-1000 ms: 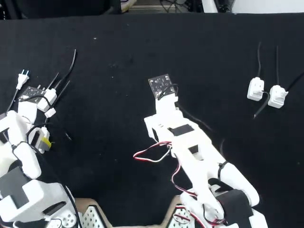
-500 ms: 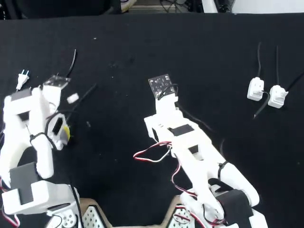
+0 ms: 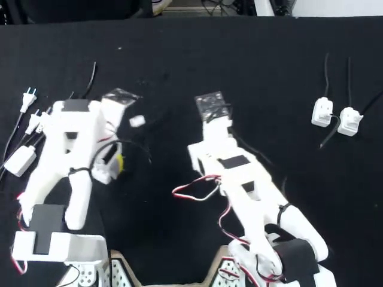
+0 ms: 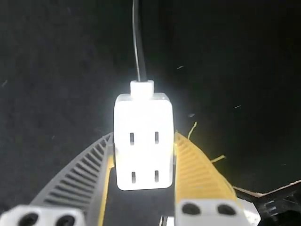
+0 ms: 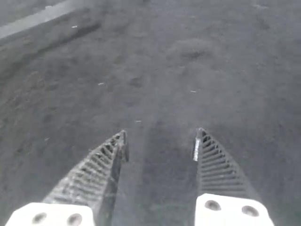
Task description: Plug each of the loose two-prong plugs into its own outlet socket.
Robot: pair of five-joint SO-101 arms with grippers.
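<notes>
The main hazard was the grip on the white four-slot outlet block. The left tool pinched it only by its lower side walls, with the slotted face turned to the wrist camera. The thin black cord ran away from its far end. In my judgement, a plug pushed into those slots could twist or slide the block between the ribbed grey finger and the yellow finger. A tug from the trailing cord could do the same.

A second risk was distance. The loose white two-prong plug lay at the far left edge of the black tabletop, with another just beside it. Both were well apart from the right tool, which was spread and carried nothing over bare cloth.

The left arm stood folded high near the left side of the tabletop. The right arm stretched forward toward the middle.
</notes>
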